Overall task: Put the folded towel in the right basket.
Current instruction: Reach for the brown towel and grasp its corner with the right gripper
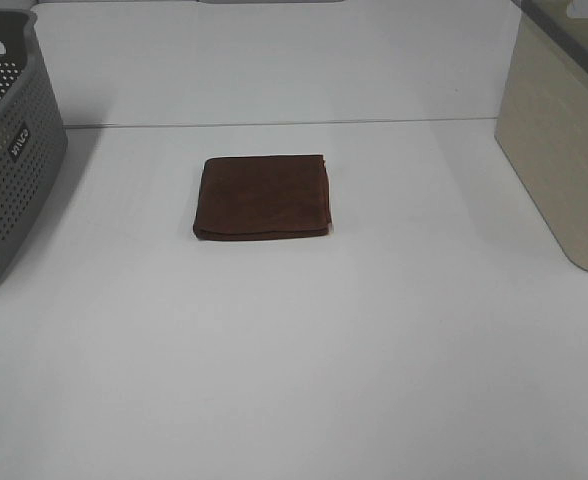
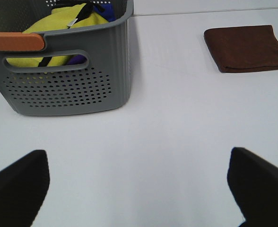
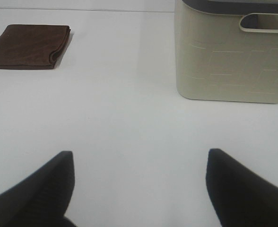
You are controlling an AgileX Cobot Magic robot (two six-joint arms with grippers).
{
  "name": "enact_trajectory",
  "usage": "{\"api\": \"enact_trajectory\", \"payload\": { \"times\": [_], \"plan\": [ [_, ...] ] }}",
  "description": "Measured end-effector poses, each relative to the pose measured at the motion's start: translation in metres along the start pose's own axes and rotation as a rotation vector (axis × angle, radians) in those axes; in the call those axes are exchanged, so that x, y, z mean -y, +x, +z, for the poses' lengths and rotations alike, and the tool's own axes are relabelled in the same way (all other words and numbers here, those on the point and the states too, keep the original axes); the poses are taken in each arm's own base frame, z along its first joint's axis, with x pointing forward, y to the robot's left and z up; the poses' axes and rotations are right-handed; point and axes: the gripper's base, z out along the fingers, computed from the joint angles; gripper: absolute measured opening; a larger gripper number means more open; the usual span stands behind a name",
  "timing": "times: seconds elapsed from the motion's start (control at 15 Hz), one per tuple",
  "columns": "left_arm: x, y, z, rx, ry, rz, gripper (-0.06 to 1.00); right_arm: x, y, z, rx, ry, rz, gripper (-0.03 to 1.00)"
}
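A: Where's the dark brown folded cloth towel (image 1: 263,197)?

B: Flat on the white table (image 1: 294,380), a little above the centre of the high view. Its folds are neat and nothing touches it. The tall beige plastic basket (image 1: 564,150) stands at the right edge, well apart from it. The grey perforated plastic basket (image 1: 9,150), at the left edge, holds yellow and blue fabric (image 2: 63,21).

A: And the arms?

B: Neither shows in the high view. In the wrist views, the left gripper (image 2: 138,187) and the right gripper (image 3: 140,182) both have their jaws spread wide, holding nothing, over bare table.

A: What could go wrong?

B: I'd say a shallow pinch would catch only the top layer, so the towel would unfold when lifted. Too low a carry could clip the beige wall, nudging that basket or snagging the cloth on its rim. And the grey basket is the wrong one.
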Motion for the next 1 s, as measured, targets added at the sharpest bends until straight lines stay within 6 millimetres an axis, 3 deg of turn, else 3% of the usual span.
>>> {"api": "enact_trajectory", "payload": {
  "times": [1.0],
  "plan": [
    [0.0,0.0,0.0,0.0,0.0,0.0,0.97,0.0,0.0,0.0,0.0,0.0,0.0,0.73]
  ]
}}
